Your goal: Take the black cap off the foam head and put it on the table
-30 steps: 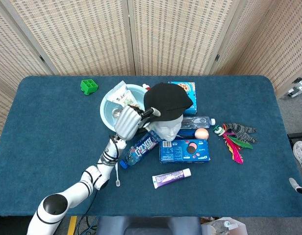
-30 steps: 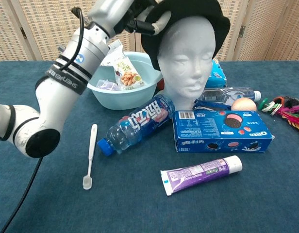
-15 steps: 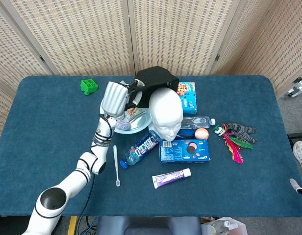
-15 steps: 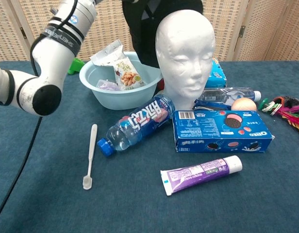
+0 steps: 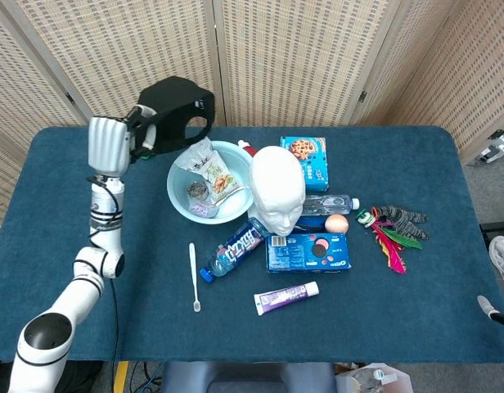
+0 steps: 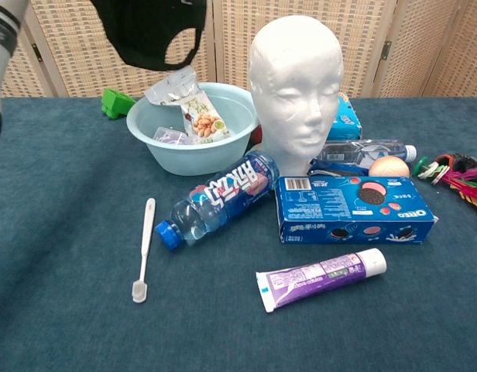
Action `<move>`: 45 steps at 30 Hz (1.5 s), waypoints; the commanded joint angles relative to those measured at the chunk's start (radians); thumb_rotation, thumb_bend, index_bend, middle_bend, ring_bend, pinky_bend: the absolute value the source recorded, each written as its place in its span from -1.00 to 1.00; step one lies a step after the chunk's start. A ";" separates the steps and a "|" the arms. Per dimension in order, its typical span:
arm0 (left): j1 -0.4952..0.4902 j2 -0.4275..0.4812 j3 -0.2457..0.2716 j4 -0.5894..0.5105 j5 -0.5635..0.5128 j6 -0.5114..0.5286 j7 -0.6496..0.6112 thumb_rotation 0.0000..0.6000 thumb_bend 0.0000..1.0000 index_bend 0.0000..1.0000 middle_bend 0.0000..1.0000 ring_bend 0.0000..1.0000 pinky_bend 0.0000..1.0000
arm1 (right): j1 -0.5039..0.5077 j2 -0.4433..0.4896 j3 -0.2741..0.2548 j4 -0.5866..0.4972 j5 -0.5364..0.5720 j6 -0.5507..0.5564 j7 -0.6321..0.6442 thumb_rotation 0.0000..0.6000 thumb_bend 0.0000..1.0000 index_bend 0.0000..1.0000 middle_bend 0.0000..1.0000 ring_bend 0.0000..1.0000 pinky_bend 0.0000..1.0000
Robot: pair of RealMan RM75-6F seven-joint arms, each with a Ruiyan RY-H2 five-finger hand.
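Landmark = foam head [image 5: 277, 190], upright on the blue desk [image 5: 72, 213], bare on top, face toward the robot.

Left hand [image 5: 110, 145] is raised well to the head's left, near the desk's back-left part, fingers closed on the rim of the black cap [image 5: 175, 113]. Cap hangs in the air from that grip, off the head and not touching the desk; its strap opening shows in the chest view, w/ the cap [image 6: 151, 32] above & left of the bowl. Right hand is just visible at the right edge of the head view.

Around the head:
- light blue bowl [image 5: 180, 199] just left of it, w/ snack packets [image 5: 209, 173] inside
- blue drink bottle [image 5: 234, 249] lying at front-left, tilted, cap end away from the head
- white toothbrush [image 5: 193, 277] further left of the bottle, lying lengthwise
- Oreo box [image 5: 308, 251] just in front-right of the head
- purple toothpaste tube [image 5: 285, 297] in front of that box, nearer the robot
- cookie box [image 5: 304, 157] behind-right of the head
- clear water bottle [image 5: 327, 203] lying right beside the head, a peach-coloured ball [image 5: 336, 223] next to it
- bright feathered item [image 5: 391, 229] further right, well apart
- small green crate [image 6: 114, 101] behind the bowl, left of the head.
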 commanded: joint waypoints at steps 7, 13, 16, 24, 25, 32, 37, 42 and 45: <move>0.224 0.162 0.130 -0.100 0.083 0.169 0.038 1.00 0.04 0.26 0.94 1.00 1.00 | 0.011 -0.002 0.001 -0.001 -0.015 -0.004 0.000 1.00 -0.62 -0.73 -0.55 -0.61 -0.32; 0.357 0.268 0.201 -0.232 0.122 0.222 0.084 1.00 0.04 0.27 0.95 1.00 1.00 | 0.018 -0.001 0.001 -0.005 -0.024 -0.008 -0.003 1.00 -0.62 -0.73 -0.55 -0.61 -0.32; 0.417 0.315 0.236 -0.311 0.144 0.251 0.115 1.00 0.04 0.28 0.95 1.00 1.00 | 0.022 -0.003 0.001 -0.006 -0.028 -0.010 -0.006 1.00 -0.62 -0.73 -0.55 -0.61 -0.32; 0.493 0.335 0.311 -0.464 0.227 0.313 0.200 1.00 0.04 0.29 0.95 1.00 1.00 | 0.032 -0.007 0.000 -0.011 -0.035 -0.017 -0.015 1.00 -0.62 -0.73 -0.55 -0.61 -0.32; 0.494 0.329 0.318 -0.469 0.237 0.314 0.209 1.00 0.04 0.30 0.95 1.00 1.00 | 0.033 -0.007 0.000 -0.013 -0.036 -0.017 -0.017 1.00 -0.62 -0.73 -0.55 -0.61 -0.32; 0.481 0.254 0.397 -0.404 0.329 0.251 0.279 1.00 0.04 0.30 0.95 1.00 1.00 | 0.028 -0.006 -0.002 -0.017 -0.031 -0.013 -0.021 1.00 -0.62 -0.73 -0.55 -0.61 -0.32; 0.473 0.213 0.446 -0.360 0.372 0.187 0.297 1.00 0.03 0.31 0.95 1.00 1.00 | 0.023 -0.008 -0.004 -0.016 -0.026 -0.009 -0.021 1.00 -0.62 -0.73 -0.55 -0.61 -0.32; 0.469 0.206 0.464 -0.386 0.363 0.077 0.344 1.00 -0.01 0.23 0.94 1.00 1.00 | 0.024 -0.008 -0.004 -0.020 -0.025 -0.011 -0.028 1.00 -0.62 -0.73 -0.55 -0.61 -0.32; 0.475 0.233 0.457 -0.468 0.317 -0.024 0.423 1.00 -0.37 0.03 0.90 1.00 1.00 | 0.025 -0.008 -0.005 -0.023 -0.026 -0.011 -0.032 1.00 -0.62 -0.73 -0.55 -0.61 -0.32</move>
